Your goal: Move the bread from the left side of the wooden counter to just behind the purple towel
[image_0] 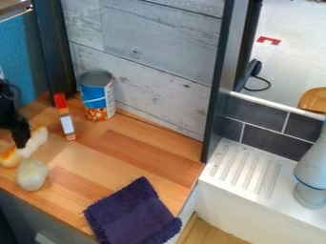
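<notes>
We can't tell how the claw (22, 143) stands, partly hiding a white-and-orange object (38, 137); inside the tin (96, 97) is unclear.

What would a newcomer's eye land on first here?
Probably the dark purple cloth, lying askew at the front of the wooden counter. Next, the blue-and-orange can by the grey plank wall, then the black gripper at left, near a pale, rounded object.

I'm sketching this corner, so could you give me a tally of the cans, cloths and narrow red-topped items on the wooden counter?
Can: 1
Purple cloth: 1
Narrow red-topped item: 1
Total: 3
</notes>
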You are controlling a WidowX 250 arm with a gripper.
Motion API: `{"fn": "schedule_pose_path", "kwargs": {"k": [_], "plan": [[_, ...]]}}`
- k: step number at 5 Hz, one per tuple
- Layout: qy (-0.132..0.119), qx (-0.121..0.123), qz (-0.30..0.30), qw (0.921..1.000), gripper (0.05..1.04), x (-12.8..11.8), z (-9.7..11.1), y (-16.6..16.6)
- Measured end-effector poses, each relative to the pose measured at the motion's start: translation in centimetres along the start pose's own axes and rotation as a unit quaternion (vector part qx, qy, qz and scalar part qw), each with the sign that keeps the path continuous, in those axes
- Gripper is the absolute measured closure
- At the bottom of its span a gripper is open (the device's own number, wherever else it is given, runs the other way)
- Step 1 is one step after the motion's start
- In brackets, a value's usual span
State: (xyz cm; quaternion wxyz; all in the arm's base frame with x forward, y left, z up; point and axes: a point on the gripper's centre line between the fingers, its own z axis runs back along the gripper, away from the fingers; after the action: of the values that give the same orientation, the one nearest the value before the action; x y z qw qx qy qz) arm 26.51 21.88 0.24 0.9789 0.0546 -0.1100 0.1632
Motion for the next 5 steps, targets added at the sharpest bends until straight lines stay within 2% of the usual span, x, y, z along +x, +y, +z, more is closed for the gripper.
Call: {"fn": "schedule_pose_path", "kwargs": {"k": [3, 4, 5], "plan": [[0.01, -0.012, 0.003, 0.9999, 0.081, 0.4, -1.6, 0.0], [0.018, -0.016, 0.003, 0.9997, 0.081, 0.6, -2.3, 0.0], [0.037, -0.016, 0.006, 0.9991, 0.118, 0.3, -3.2, -0.3]]}}
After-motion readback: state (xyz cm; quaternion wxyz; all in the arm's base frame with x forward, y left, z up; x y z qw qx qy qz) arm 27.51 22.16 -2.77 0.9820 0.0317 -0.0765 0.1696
